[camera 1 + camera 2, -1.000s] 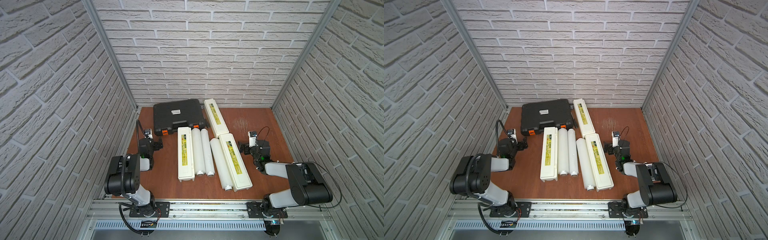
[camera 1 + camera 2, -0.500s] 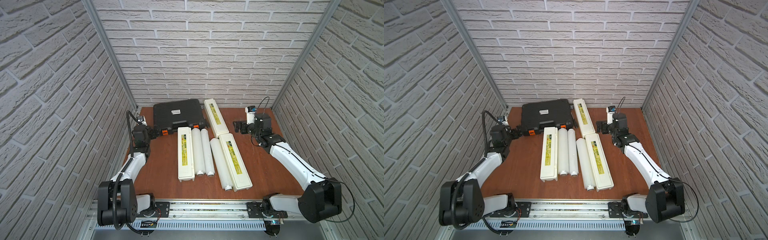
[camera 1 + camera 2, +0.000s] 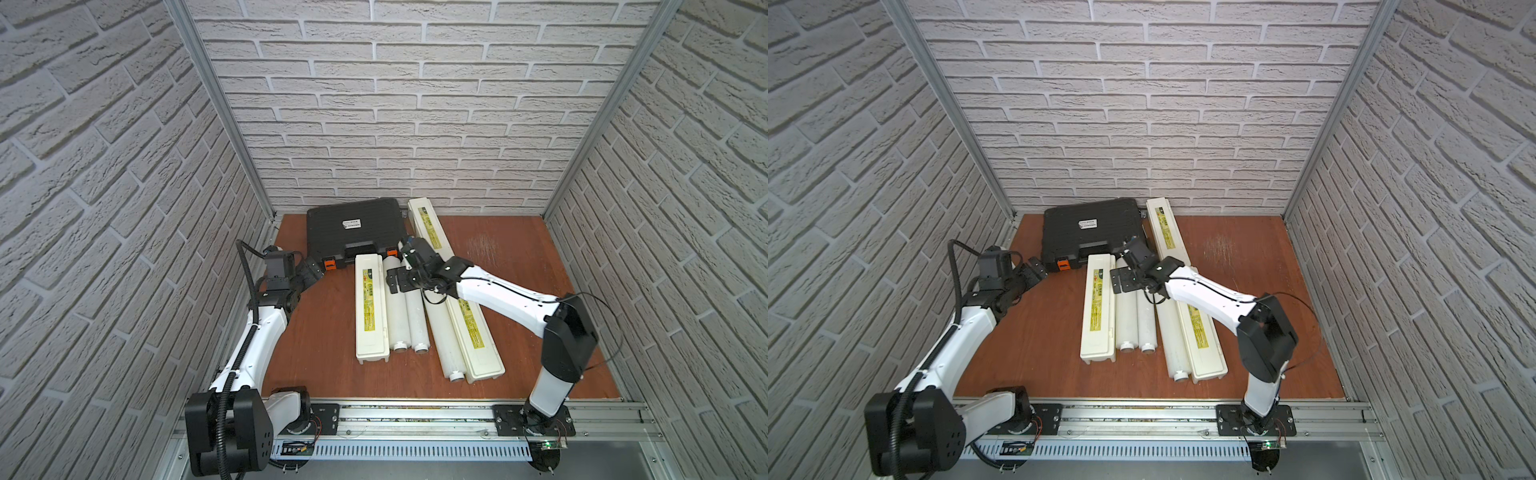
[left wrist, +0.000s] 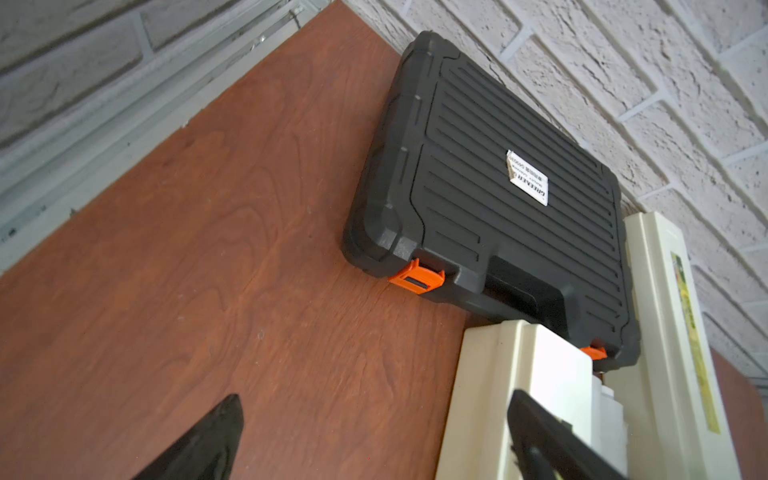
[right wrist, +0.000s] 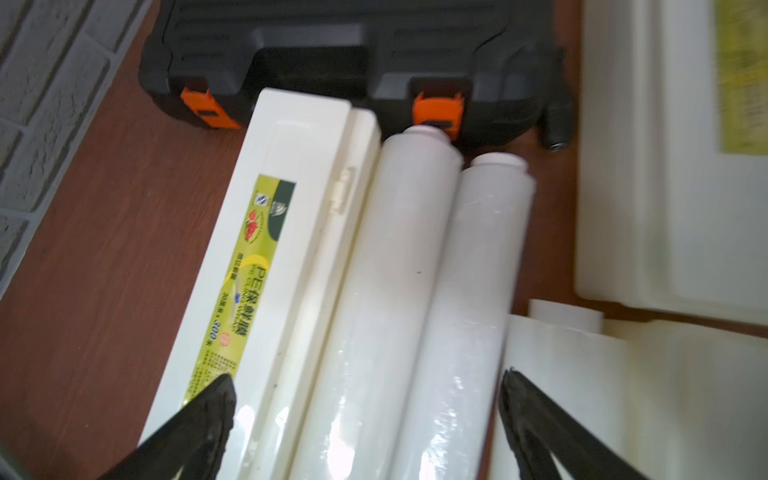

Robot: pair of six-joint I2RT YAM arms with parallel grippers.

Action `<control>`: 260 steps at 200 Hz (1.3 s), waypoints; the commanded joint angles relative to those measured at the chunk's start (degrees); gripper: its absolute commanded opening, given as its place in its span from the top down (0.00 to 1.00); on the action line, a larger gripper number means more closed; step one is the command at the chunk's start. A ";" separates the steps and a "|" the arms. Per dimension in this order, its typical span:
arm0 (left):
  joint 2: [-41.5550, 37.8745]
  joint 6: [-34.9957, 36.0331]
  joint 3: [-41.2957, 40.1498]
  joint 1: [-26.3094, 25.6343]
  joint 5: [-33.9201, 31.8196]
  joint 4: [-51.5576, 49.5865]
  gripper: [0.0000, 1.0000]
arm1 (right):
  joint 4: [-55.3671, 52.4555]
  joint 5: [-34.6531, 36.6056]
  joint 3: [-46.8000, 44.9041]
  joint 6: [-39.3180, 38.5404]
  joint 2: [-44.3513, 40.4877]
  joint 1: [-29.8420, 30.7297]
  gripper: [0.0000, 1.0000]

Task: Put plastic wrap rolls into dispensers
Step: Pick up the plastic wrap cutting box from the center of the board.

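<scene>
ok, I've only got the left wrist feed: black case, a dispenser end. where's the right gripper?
Observer: The right gripper hangs open above the far part of two plastic wrap rolls, holding nothing.
Operator: how many rolls in total?
Observer: Three. The third roll lies alongside the near-right dispenser.
Operator: any lids open?
Observer: No. That one, the back dispenser and the left dispenser all look shut.
</scene>
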 commanded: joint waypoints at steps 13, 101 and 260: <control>1.61 -3.74 4.23 -0.33 3.29 -4.49 0.02 | -5.45 1.59 16.21 3.67 12.71 3.65 0.01; 2.25 3.85 9.05 4.60 6.33 -11.17 0.02 | -15.22 11.26 39.76 5.26 30.45 6.79 0.00; 3.11 7.16 9.18 6.01 5.86 -12.83 0.02 | -18.19 12.91 50.06 5.27 38.22 6.40 0.00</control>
